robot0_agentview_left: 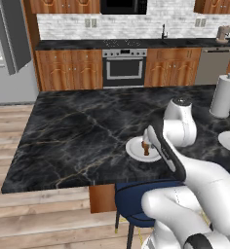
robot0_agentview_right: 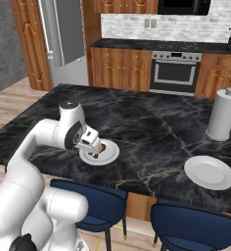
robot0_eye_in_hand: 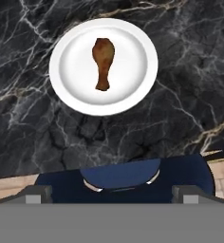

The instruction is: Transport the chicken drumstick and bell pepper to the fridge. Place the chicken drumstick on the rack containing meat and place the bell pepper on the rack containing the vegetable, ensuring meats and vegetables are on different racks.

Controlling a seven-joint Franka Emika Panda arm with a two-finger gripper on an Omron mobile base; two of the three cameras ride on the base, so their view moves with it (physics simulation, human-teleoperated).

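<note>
Above the near edge of the black marble island point(robot0_agentview_left: 78, 126), the gripper point(robot0_eye_in_hand: 111, 193) is hanging with its jaws spread wide apart and nothing between them; in the hand view one dark fingertip point(robot0_eye_in_hand: 38, 193) is rising at each bottom corner, well apart from the other. The gripper is pointing down over a small white plate point(robot0_eye_in_hand: 71, 90), and the chicken drumstick point(robot0_eye_in_hand: 103, 61) is lying alone in the middle of that plate, its thick rounded end toward the top of the hand view and its thin bone end pointing back toward the gripper. The fingertips are not touching the drumstick or the plate.

From the right base view the hand point(robot0_agentview_right: 90, 142) is sitting just beside and partly over the same plate, with the brown drumstick showing at its edge. Below the island's edge, blue stools point(robot0_agentview_right: 95, 201) are standing tucked against it. Farther right along the counter, a second white plate point(robot0_agentview_right: 209, 172) is lying bare, and an upright paper towel roll point(robot0_agentview_right: 222, 115) is standing behind it, both well apart from the drumstick.

Across the room, the fridge point(robot0_agentview_left: 9, 53) is standing at the far left of the left base view with its door swung open. A steel oven point(robot0_agentview_left: 124, 67) is sitting between wooden cabinets point(robot0_agentview_left: 68, 68) along the back wall.
</note>
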